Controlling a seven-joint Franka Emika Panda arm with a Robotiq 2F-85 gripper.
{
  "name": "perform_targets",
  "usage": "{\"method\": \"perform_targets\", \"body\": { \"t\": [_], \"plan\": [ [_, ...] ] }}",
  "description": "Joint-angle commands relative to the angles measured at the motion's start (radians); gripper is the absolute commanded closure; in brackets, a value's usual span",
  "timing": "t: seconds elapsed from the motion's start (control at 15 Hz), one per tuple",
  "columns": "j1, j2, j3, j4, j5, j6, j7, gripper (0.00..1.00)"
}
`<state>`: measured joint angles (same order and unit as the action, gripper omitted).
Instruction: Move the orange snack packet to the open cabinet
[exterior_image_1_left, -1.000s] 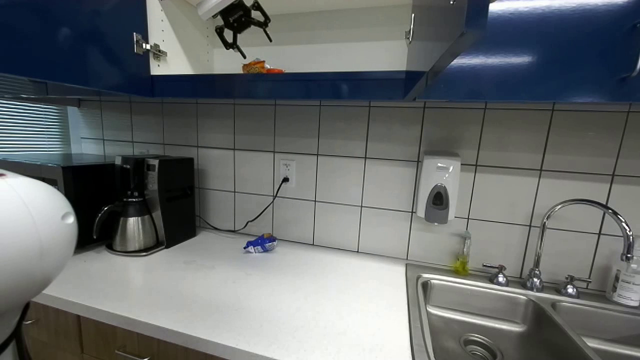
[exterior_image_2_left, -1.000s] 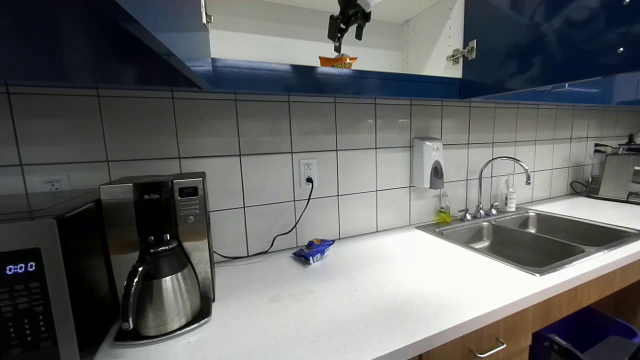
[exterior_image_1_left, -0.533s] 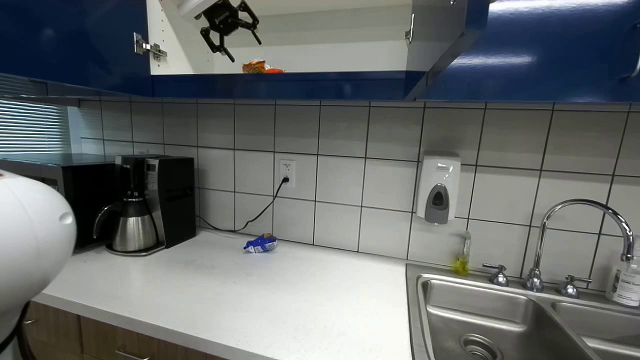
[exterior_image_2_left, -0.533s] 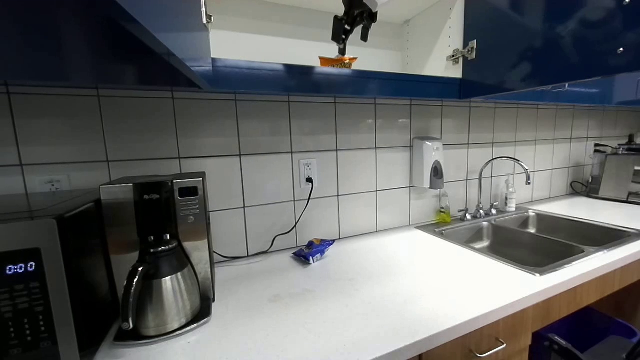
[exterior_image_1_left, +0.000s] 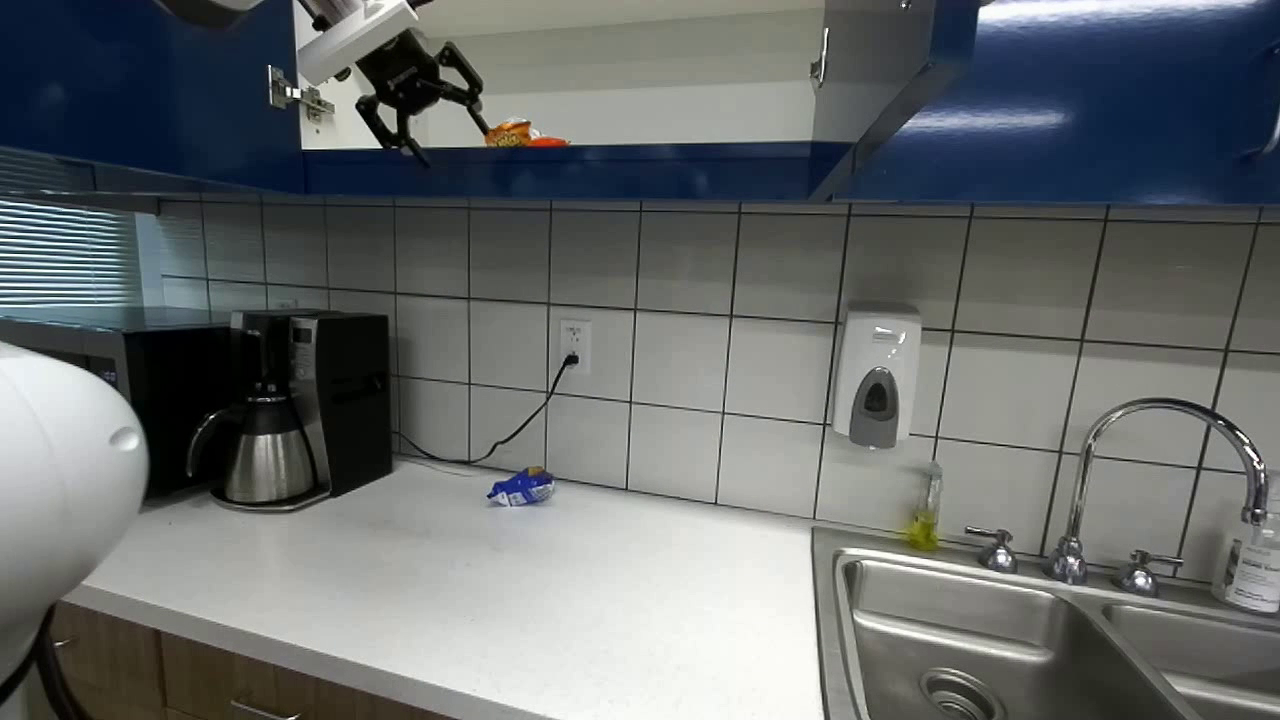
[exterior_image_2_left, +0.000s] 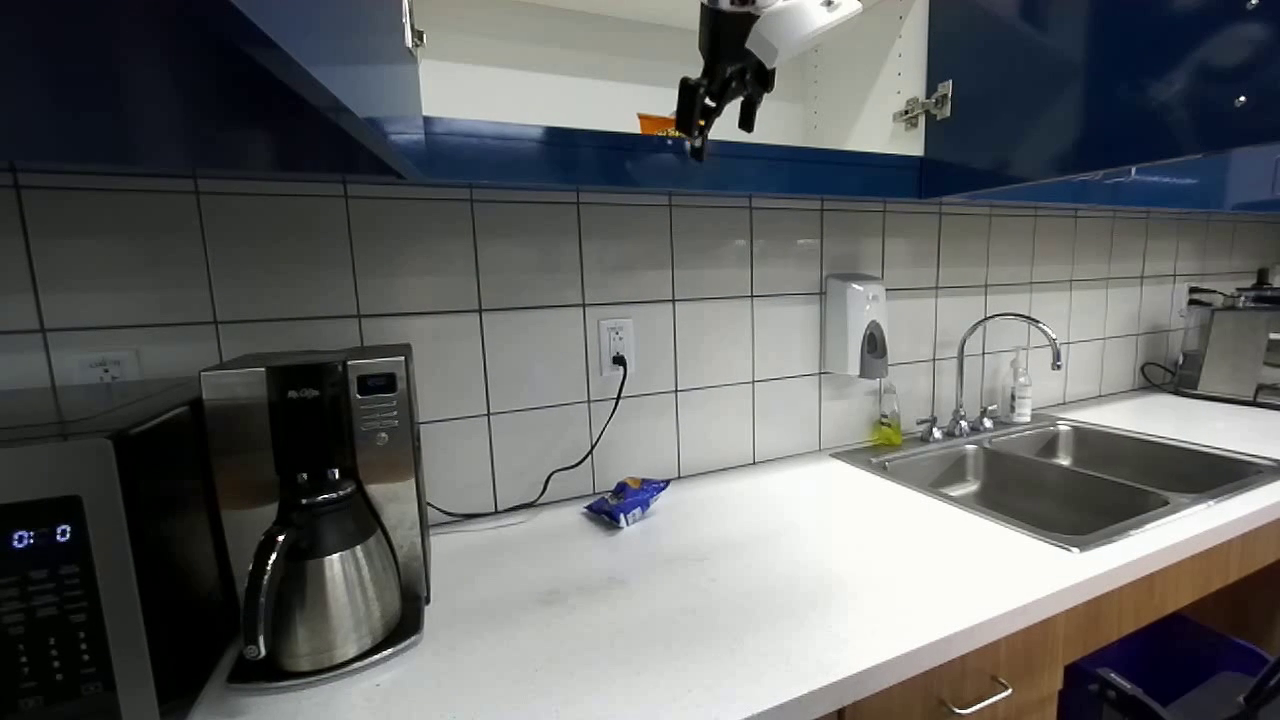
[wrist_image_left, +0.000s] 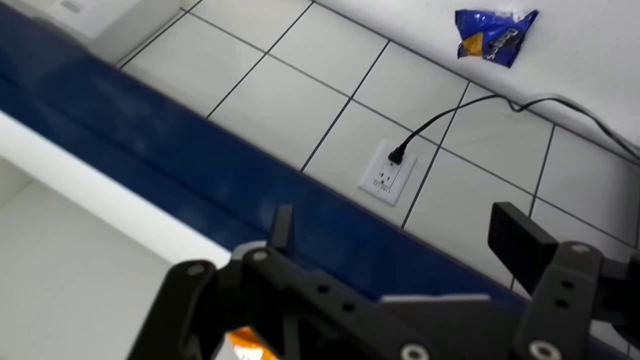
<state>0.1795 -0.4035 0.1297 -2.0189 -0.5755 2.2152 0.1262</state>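
The orange snack packet (exterior_image_1_left: 510, 134) lies on the floor of the open cabinet (exterior_image_1_left: 640, 172), just behind its dark blue front rim. In an exterior view my gripper partly covers the packet (exterior_image_2_left: 654, 124). In the wrist view only a corner of the packet (wrist_image_left: 248, 345) shows, beneath the left finger. My gripper (exterior_image_1_left: 455, 145) is open and empty; it also shows in an exterior view (exterior_image_2_left: 722, 142) in front of the cabinet's rim. In the wrist view the fingers (wrist_image_left: 400, 237) are wide apart, with the blue rim (wrist_image_left: 325, 220) and tiles behind them.
A small blue packet (exterior_image_1_left: 521, 487) lies on the white counter (exterior_image_1_left: 560, 600) by the wall. A coffee maker (exterior_image_2_left: 320, 520) and microwave (exterior_image_2_left: 90, 560) stand beside it. Open blue doors (exterior_image_1_left: 890, 90) flank the cabinet. A soap dispenser (exterior_image_1_left: 878, 378) hangs near the sink (exterior_image_1_left: 835, 620).
My open gripper has moved down and away from the packet, from inside the cabinet to before its rim, leftward in an exterior view. The packet has stayed in place.
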Motion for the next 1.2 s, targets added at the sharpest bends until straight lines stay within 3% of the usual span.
{"method": "perform_targets", "body": {
  "t": [0.0,0.53,1.13],
  "plan": [
    [-0.036,-0.080,0.013,-0.183,0.066,0.060,0.035,0.00],
    [-0.023,-0.016,-0.069,-0.434,0.384,0.147,-0.070,0.00],
    [-0.001,0.166,-0.129,-0.509,0.746,0.135,-0.321,0.00]
  ]
}}
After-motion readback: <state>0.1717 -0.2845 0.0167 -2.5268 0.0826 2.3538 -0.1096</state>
